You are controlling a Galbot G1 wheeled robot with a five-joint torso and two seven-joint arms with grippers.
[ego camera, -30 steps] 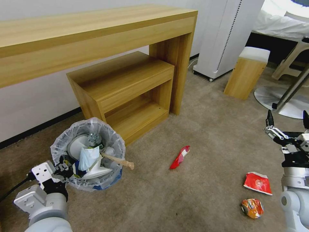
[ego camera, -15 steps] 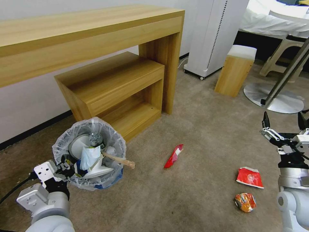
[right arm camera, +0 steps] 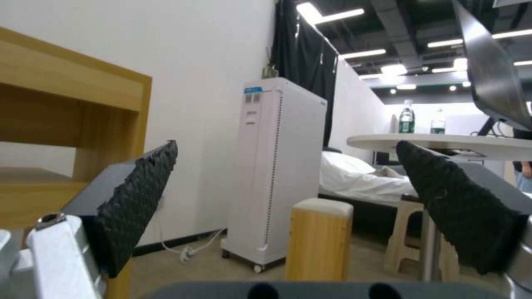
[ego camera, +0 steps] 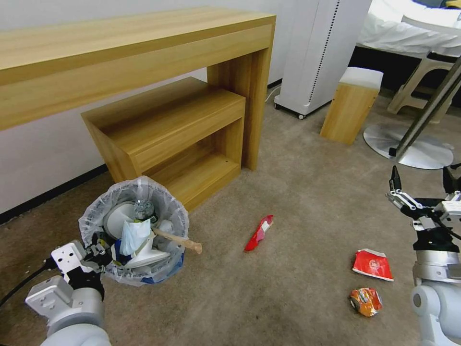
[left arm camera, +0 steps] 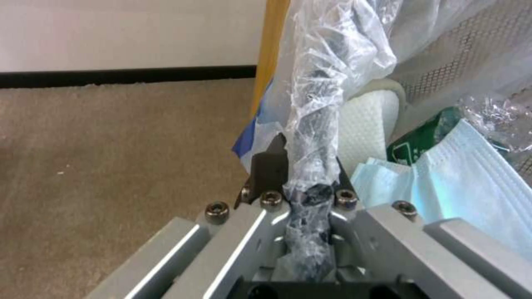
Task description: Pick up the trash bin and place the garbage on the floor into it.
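Since the trash bin [ego camera: 133,230] is a small round tub with a thin crinkly liner, I judge it light and stiff enough at the rim, but the film is slippery; best hold is a rim pinch with bag and wall together, which is where the left claw [left arm camera: 302,182] sits, clamped shut on the bagged rim at about 8 o'clock of the bin; bin is at 9 o'clock of the head view on the floor [ego camera: 297,202], whether resting or just lifted I cannot tell; blue shows at its base, white film overhangs the top; load looks like slipper, face mask, crumpled bits and a wooden stick [ego camera: 177,239] poking out toward 3 o'clock, so tilting risks a spill.

Right claw [ego camera: 421,185] hangs at 3 o'clock, spread wide, holding nothing.

Garbage on the carpet, all likely near weightless and crushable, pinch across the middle: flat red square packet [ego camera: 373,265] at 4 o'clock; long red packet [ego camera: 258,233] near centre, thin and folded; crumpled orange can [ego camera: 366,301] just below the square one, thin metal probably slick.
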